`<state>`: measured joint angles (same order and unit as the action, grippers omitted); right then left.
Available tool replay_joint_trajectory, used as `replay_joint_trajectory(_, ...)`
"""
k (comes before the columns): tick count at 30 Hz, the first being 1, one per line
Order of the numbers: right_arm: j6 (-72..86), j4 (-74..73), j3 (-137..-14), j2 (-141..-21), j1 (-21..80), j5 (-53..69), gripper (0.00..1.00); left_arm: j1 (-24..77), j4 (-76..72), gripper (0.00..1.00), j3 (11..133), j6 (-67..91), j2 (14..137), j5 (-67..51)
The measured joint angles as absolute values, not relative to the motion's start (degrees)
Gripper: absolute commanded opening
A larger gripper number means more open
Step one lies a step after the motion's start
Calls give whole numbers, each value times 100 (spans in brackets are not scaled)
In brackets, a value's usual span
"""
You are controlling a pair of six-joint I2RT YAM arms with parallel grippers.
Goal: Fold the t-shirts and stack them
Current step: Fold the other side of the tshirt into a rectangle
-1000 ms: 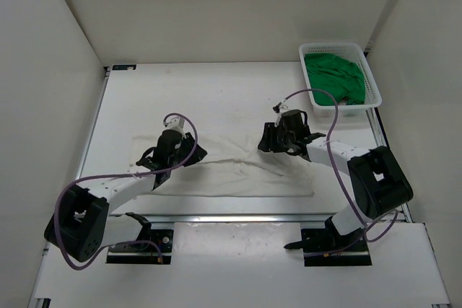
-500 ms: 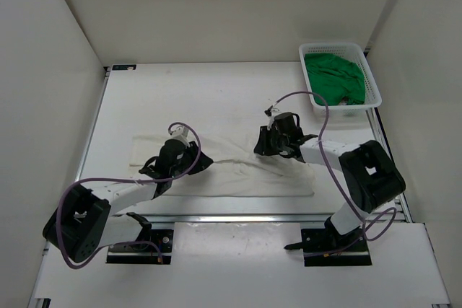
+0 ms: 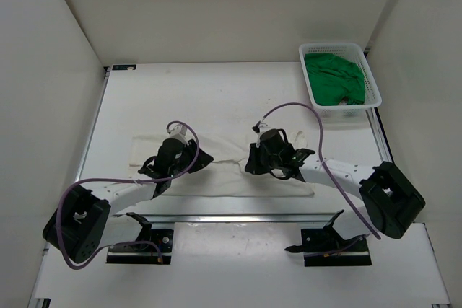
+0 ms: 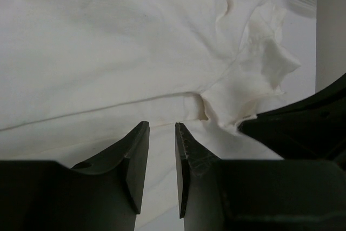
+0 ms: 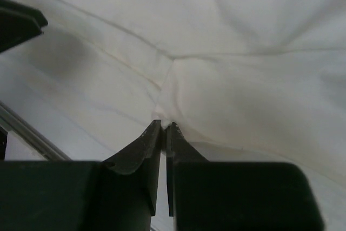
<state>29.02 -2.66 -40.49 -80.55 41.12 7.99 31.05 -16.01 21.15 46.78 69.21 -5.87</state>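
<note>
The right tool [image 5: 163, 124] is closed tight, its tips pinching a small raised fold of the white shirt [image 5: 243, 79] at a spot where several creases meet. The left tool [image 4: 161, 128] stands part open with a narrow gap, low over the same shirt. Nothing shows between its fingers. A hem line runs just ahead of its tips, and a crumpled, bunched edge of cloth lies ahead and to its right. The shirt is spread long and mostly flat on the table [image 3: 216, 99] under both tools, reaching outward past each of them. Far beyond the right tool and off to its right, a white basket [image 3: 339, 115] holds the green shirt [image 3: 332, 73] in a loose heap.

The white cloth looks thin, light and limp, so it will likely sag and trail from any single pinch, and a one-layer grip may slip. A hem or seam, where the cloth is doubled, seems the better hold. If the tools were well apart along one edge, the fold would come over evenly.
</note>
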Motion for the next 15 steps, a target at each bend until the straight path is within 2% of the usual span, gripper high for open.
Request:
replay_joint_trajectory(4, 3197, -471, -3931, -8016, 4574, 672, 9, 3131, -1612, 37, 2137, 4705, 6925, -591)
replay_joint_trajectory(9, 3454, -475, -3909, -7970, 4995, 687, 28, 3120, -1619, 37, 2231, 4740, 6932, -607)
replay_joint_trajectory(12, 3446, -593, -3909, -7778, 5094, 744, 33, 3096, -1566, 37, 2338, 4735, 6932, -607)
replay_joint_trajectory(14, 3400, -760, -3907, -7467, 4897, 786, 33, 3096, -1527, 37, 2418, 4711, 6932, -602)
replay_joint_trajectory(15, 3365, -779, -3881, -7249, 4646, 810, 25, 3107, -1500, 38, 2469, 4700, 6934, -602)
